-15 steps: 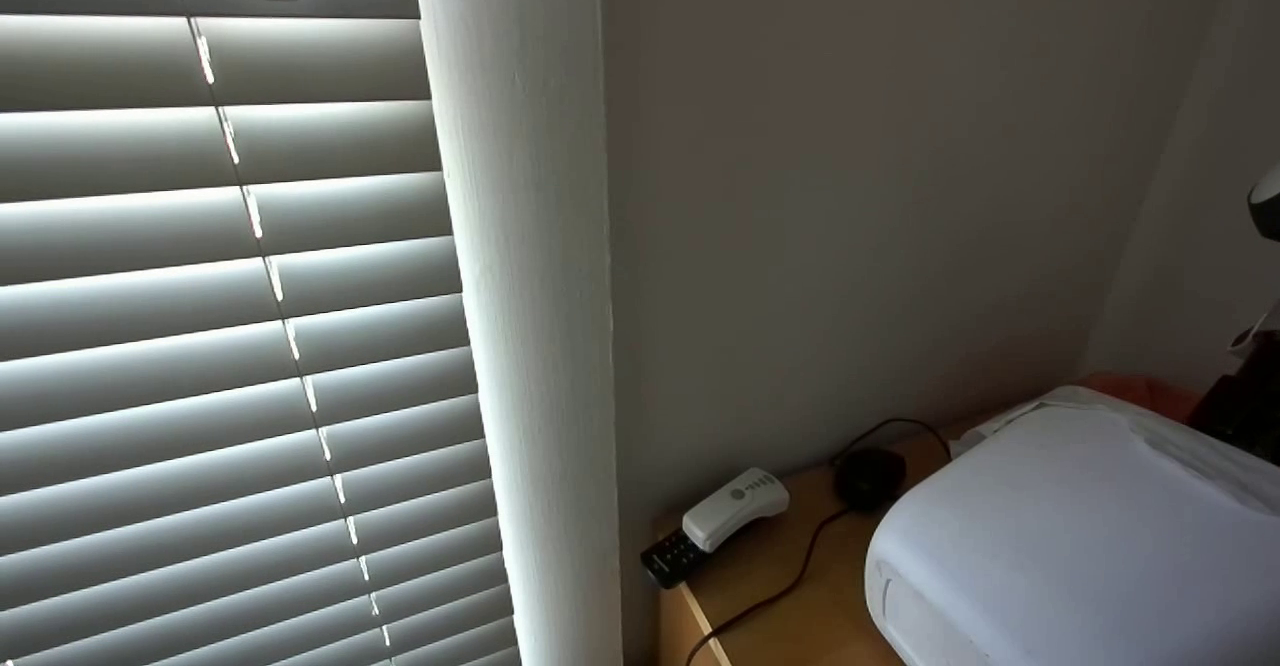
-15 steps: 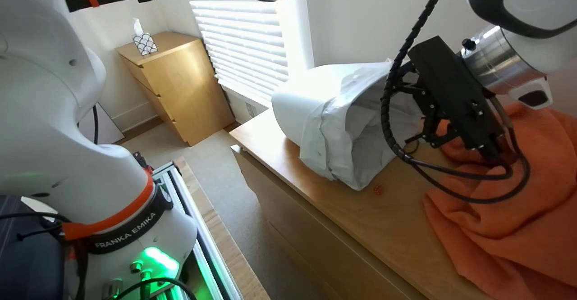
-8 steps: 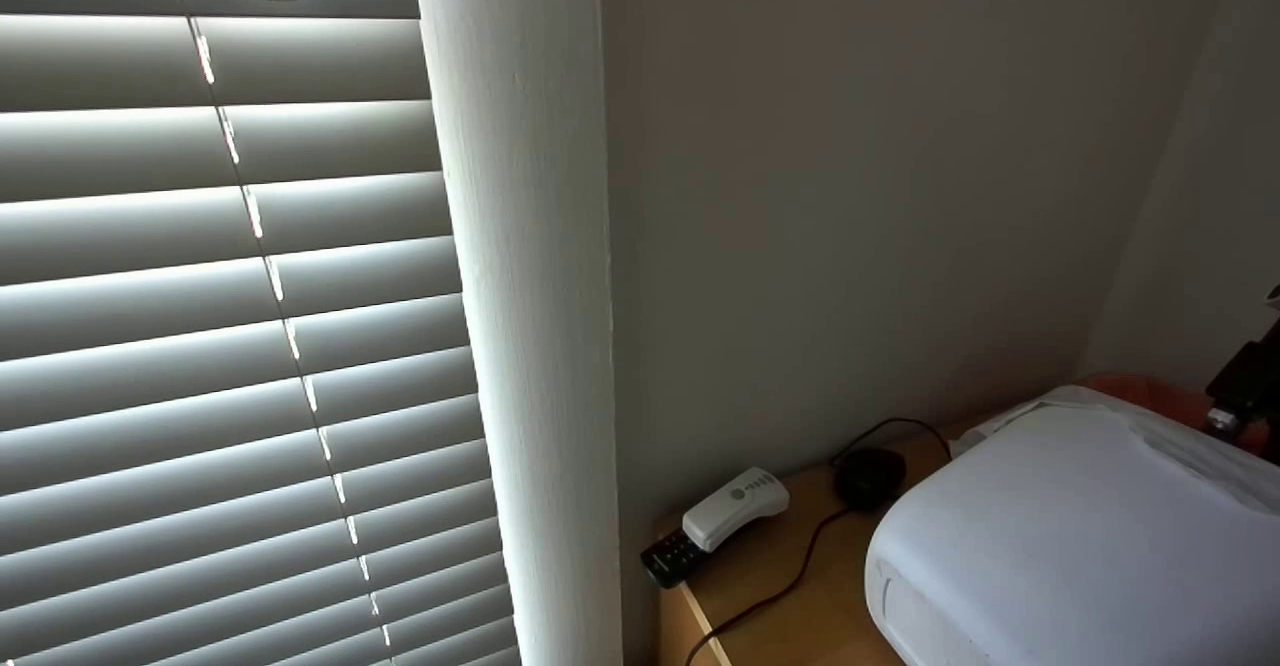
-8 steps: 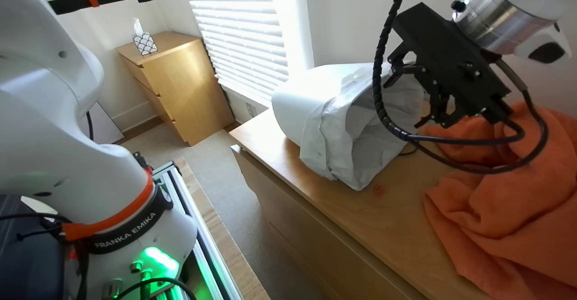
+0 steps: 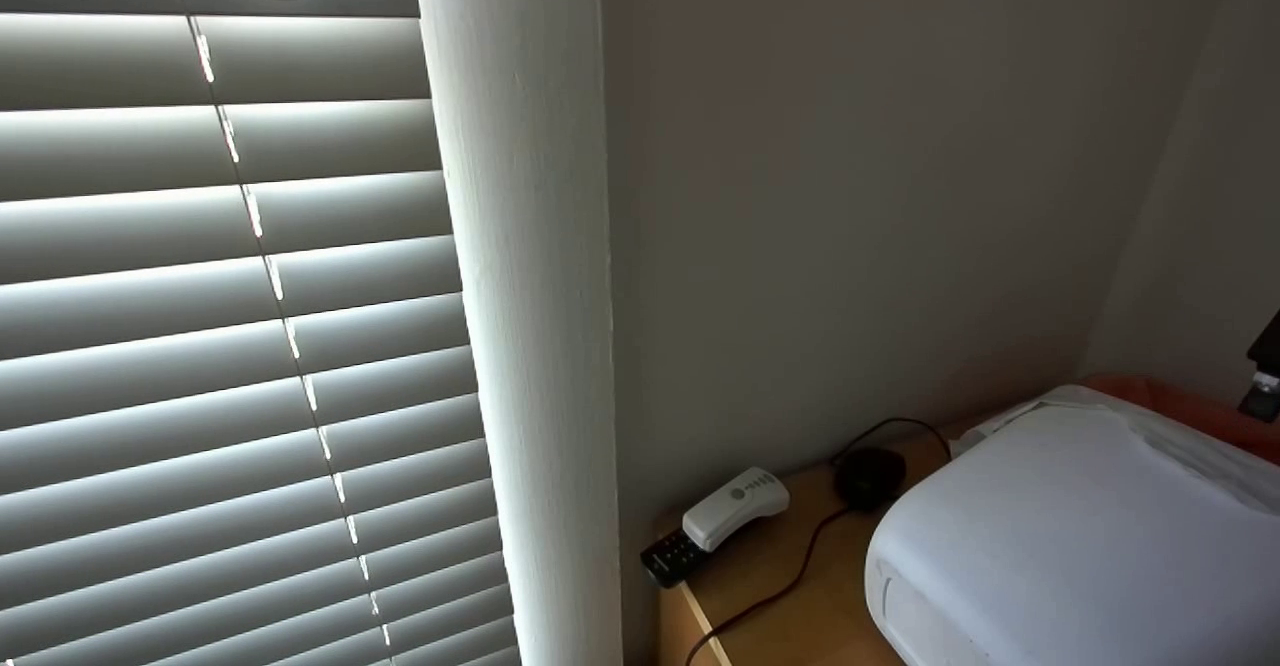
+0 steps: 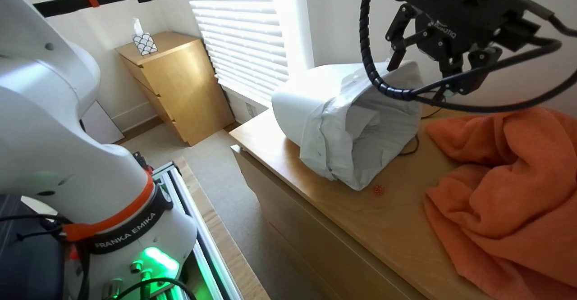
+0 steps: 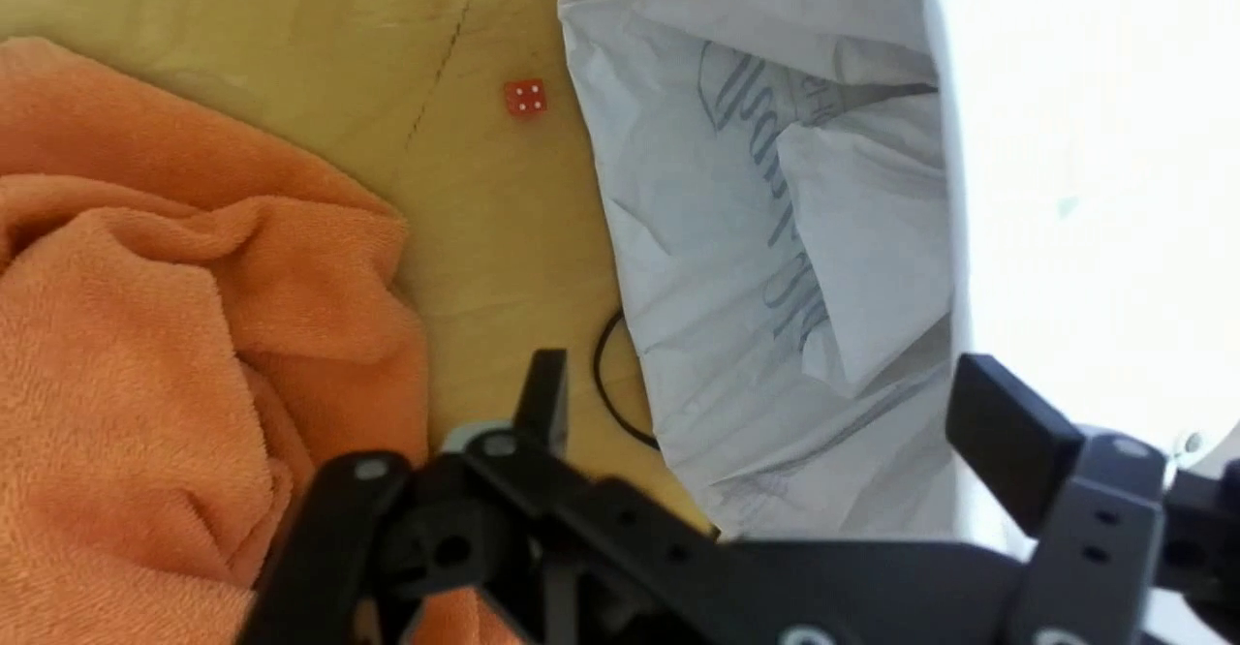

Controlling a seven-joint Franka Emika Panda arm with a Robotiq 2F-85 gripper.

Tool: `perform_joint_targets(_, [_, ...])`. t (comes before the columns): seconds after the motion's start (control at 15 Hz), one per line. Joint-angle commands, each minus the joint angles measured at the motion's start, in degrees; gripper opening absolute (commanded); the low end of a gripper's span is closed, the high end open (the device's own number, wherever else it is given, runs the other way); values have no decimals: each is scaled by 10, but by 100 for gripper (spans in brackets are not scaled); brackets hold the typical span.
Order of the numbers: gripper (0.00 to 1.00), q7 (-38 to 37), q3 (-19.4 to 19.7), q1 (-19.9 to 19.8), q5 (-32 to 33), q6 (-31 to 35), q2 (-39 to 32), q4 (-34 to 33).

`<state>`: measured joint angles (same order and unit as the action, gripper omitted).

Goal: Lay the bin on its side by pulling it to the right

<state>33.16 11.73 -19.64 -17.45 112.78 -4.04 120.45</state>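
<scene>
The white bin (image 6: 306, 88) lies on its side on the wooden dresser top (image 6: 396, 232), with its mouth facing the orange cloth. Its rounded white body also shows in an exterior view (image 5: 1060, 536). The crinkled white liner (image 6: 331, 133) hangs over its rim; in the wrist view, the liner (image 7: 697, 335) shows with faint print inside the mouth. My gripper (image 6: 419, 77) is open, with nothing between its fingers, above the bin's mouth. In the wrist view, my gripper (image 7: 770, 393) has its left finger over the wood and its right finger over the bin's white wall. Contact cannot be told.
An orange cloth (image 6: 505, 174) lies bunched beside the bin's mouth. A small red die (image 6: 378, 190) lies near the liner. A black cable (image 6: 412, 147) runs behind the bin. A white remote (image 5: 735, 508) rests on a black one (image 5: 670, 558) near the wall.
My gripper has risen from low beside the orange cloth to above the bin's mouth. The bin, cloth and die have not moved.
</scene>
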Motion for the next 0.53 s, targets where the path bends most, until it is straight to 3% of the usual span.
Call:
perform_joint_targets(0.0, [100, 19, 13, 12, 11, -1, 69, 42])
perform_joint_targets(0.33, [100, 51, 18, 31, 22, -15, 136, 66])
perform_joint_targets(0.47, [100, 102, 23, 42, 22, -40, 162, 75])
